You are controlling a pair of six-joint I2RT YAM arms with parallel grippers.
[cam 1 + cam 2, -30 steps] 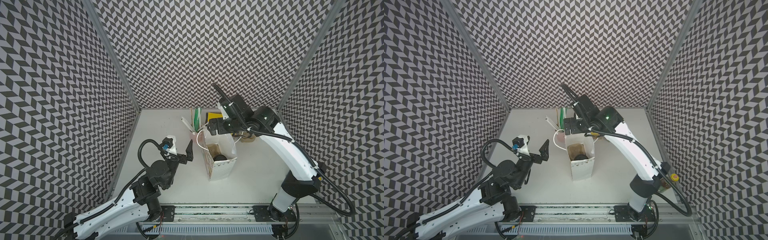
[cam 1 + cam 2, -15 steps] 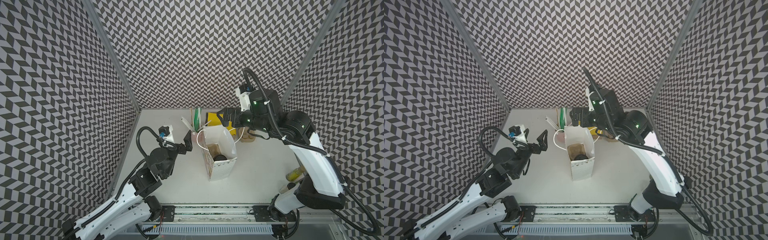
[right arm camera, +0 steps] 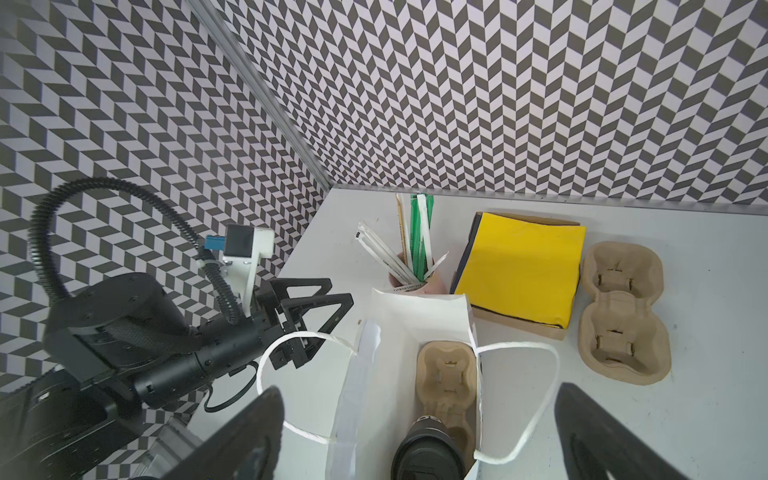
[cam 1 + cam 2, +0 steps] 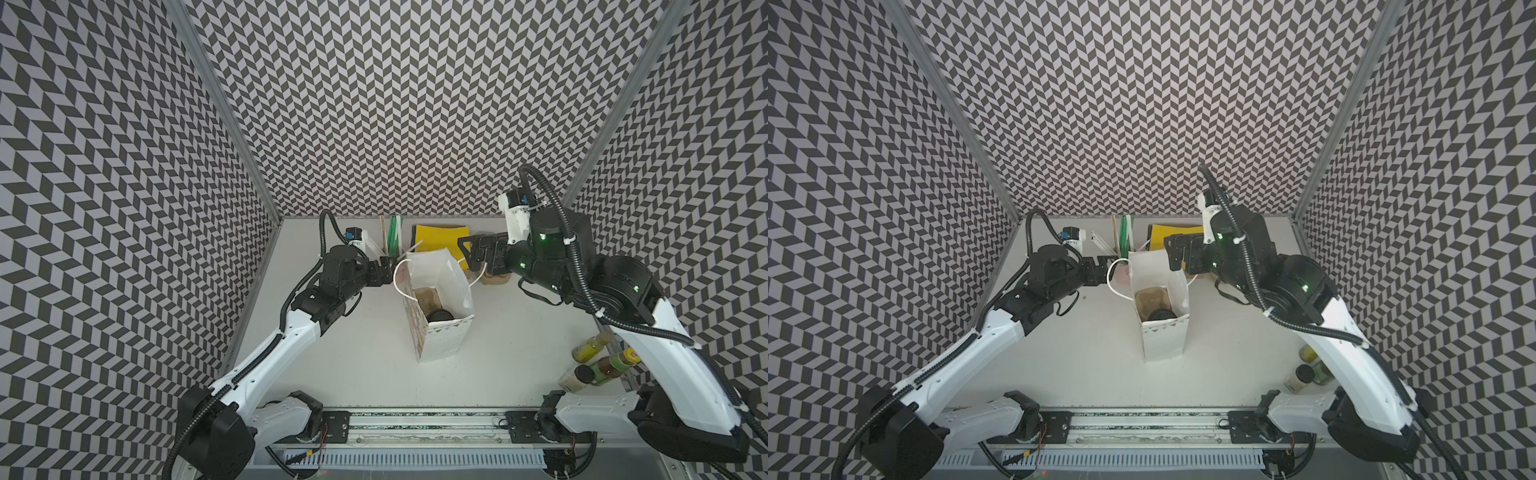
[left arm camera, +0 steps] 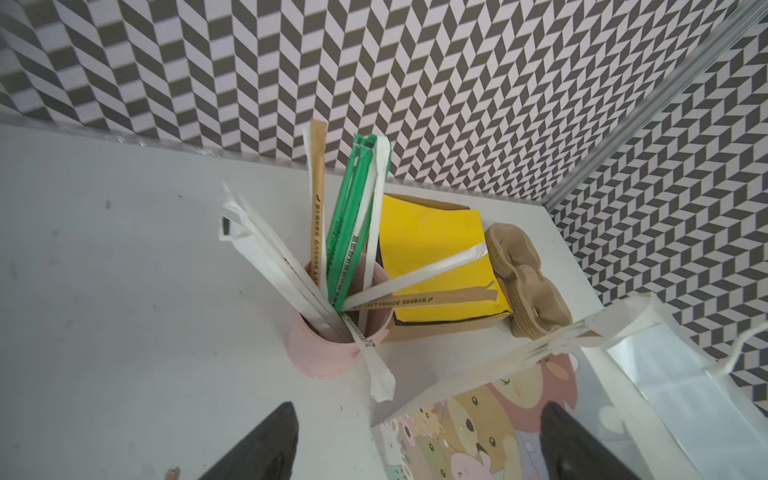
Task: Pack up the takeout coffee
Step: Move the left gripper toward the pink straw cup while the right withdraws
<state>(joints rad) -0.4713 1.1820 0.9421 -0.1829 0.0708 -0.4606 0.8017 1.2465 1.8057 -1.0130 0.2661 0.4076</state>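
Status: the takeout coffee [image 4: 439,314] is already down in the white paper bag [image 4: 442,347]. It stands upright with its lid on, seated in a pulp carrier [image 3: 446,370] on the bag's floor, in the pocket nearer the robot's base. The far pocket is empty. Your cup step looks done. What remains reads as extras, or taking the bag by its handles.

Left gripper [image 4: 386,269]: fingers apart, gripping nothing, just beside the bag's left cord handle [image 3: 270,357]. In the left wrist view the bag's corner sits between the fingers. The pink cup [image 5: 324,353] of wrapped straws [image 5: 353,224] is just beyond. I cannot tell which of these you are going for.

Right gripper [image 4: 467,252]: fingers wide apart, empty, held above the bag's far right corner.

Doing it well:
- If you want the handle, close on the cord alone, not the paper wall. The bag looks tall and light, and a sideways push could tip it.
- If you want a straw, take one wrapper near its upper end and lift straight up. The pink cup looks easy to knock over.
- Keep the right fingers out of the bag's mouth.

Other containers:
- A cardboard box [image 3: 519,328] holds a yellow stack [image 3: 523,266], probably napkins.
- Spare carriers [image 3: 621,311] lie stacked on the surface [image 4: 353,353], their pockets empty.
- Bottles [image 4: 588,350] stand well apart from the bag.
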